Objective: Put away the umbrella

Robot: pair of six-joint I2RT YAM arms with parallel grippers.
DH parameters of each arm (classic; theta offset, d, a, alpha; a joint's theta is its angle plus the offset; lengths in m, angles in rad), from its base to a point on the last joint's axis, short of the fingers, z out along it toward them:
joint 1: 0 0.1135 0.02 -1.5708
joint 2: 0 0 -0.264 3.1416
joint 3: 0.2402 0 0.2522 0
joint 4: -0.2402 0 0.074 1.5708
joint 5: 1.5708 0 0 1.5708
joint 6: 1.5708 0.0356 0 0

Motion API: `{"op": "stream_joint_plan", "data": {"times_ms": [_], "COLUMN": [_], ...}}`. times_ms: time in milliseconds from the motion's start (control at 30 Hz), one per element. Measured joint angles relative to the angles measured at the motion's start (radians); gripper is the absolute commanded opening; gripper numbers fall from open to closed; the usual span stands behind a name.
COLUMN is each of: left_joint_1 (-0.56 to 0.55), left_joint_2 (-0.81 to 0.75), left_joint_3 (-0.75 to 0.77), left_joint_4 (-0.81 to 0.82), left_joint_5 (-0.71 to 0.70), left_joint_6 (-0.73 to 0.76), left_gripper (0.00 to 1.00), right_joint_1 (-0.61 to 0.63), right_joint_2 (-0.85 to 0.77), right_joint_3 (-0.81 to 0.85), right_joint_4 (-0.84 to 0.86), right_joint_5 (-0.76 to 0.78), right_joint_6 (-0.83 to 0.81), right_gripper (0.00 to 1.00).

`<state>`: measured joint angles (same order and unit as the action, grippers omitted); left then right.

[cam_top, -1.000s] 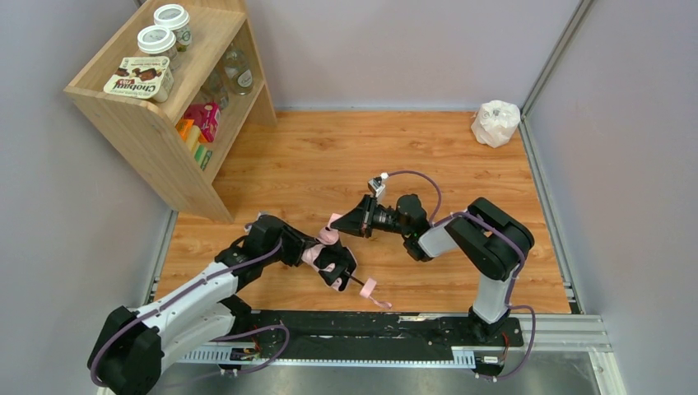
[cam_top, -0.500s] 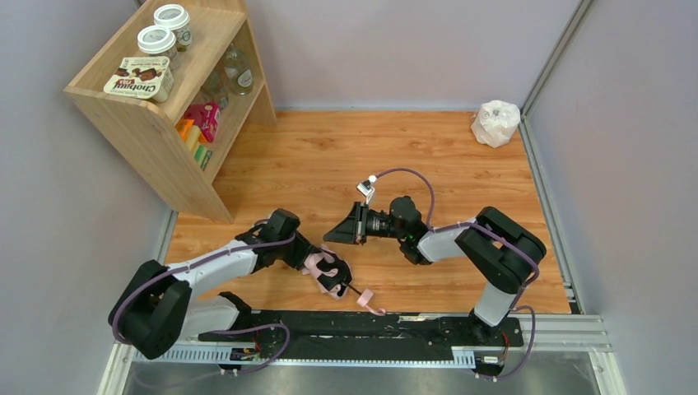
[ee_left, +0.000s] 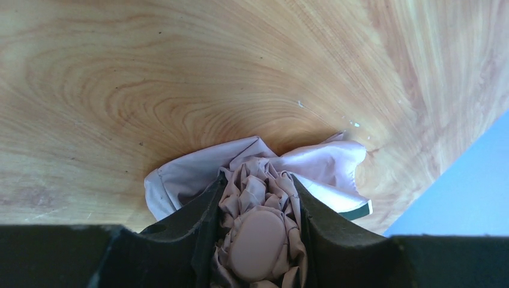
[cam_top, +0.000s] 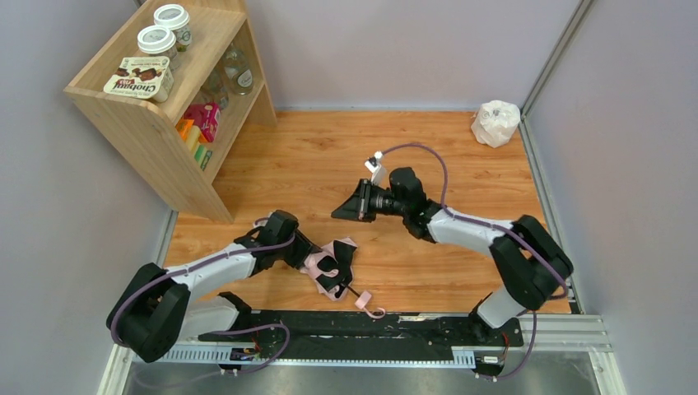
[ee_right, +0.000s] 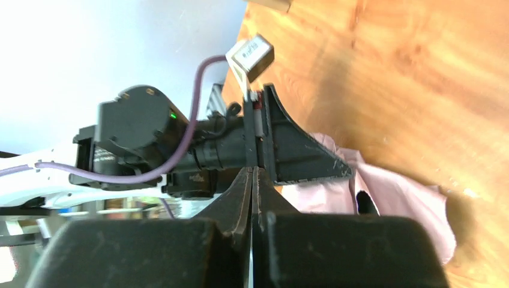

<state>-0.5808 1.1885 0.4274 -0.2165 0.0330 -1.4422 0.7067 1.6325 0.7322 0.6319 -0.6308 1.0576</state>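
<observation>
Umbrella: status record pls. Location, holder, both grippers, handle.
umbrella: bunched pink fabric, on the table near its front edge
left gripper: closed on the umbrella's fabric
right gripper: shut, empty, apart from the umbrella
handle: sticks out toward the arm bases on the thin black shaft
put away: not yet

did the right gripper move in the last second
Yes. The right gripper, jaws shut and empty, has moved up the view, farther from the black rail in front of the arms.
</observation>
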Motion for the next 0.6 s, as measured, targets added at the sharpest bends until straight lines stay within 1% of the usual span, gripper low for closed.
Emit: {"op": "stream_joint_plan", "data": {"times_ms": [33, 67, 100, 133, 167, 267, 300, 333, 400, 500, 600], "left_joint_1": [0.000, 0.000, 0.000, 0.000, 0.000, 0.001, 0.001, 0.003, 0.011, 0.036, 0.061], "left_joint_2": [-0.012, -0.031, -0.052, -0.077, -0.111, -0.232, -0.277, -0.328, -0.444, -0.573, -0.642], "left_joint_3": [-0.014, -0.035, -0.059, -0.085, -0.113, -0.166, -0.168, -0.167, -0.162, -0.132, -0.094], "left_joint_4": [0.016, 0.041, 0.068, 0.098, 0.122, 0.151, 0.154, 0.164, 0.194, 0.227, 0.275], "left_joint_5": [0.000, 0.001, 0.000, 0.001, 0.000, -0.003, -0.005, -0.005, -0.006, -0.003, 0.001], "left_joint_6": [0.002, 0.006, 0.010, 0.013, 0.018, 0.049, 0.064, 0.080, 0.104, 0.121, 0.116], "left_gripper": [0.00, 0.00, 0.00, 0.00, 0.00, 0.00, 0.00, 0.00, 0.00, 0.00, 0.00], "right_joint_1": [-0.004, -0.003, 0.000, 0.000, -0.001, -0.021, -0.038, -0.056, -0.086, -0.112, -0.113], "right_joint_2": [-0.046, -0.085, -0.119, -0.151, -0.178, -0.223, -0.232, -0.243, -0.266, -0.303, -0.314], "right_joint_3": [0.059, 0.110, 0.147, 0.170, 0.177, 0.138, 0.098, 0.053, -0.025, -0.066, -0.068], "right_joint_4": [-0.146, -0.257, -0.341, -0.411, -0.467, -0.570, -0.570, -0.575, -0.607, -0.678, -0.663], "right_joint_5": [0.036, 0.061, 0.081, 0.098, 0.112, 0.120, 0.114, 0.114, 0.129, 0.172, 0.170], "right_joint_6": [-0.071, -0.129, -0.176, -0.213, -0.241, -0.260, -0.249, -0.235, -0.200, -0.130, 0.001], "right_gripper": [0.03, 0.06, 0.09, 0.15, 0.25, 0.66, 0.77, 0.83, 0.89, 0.90, 0.90]}}
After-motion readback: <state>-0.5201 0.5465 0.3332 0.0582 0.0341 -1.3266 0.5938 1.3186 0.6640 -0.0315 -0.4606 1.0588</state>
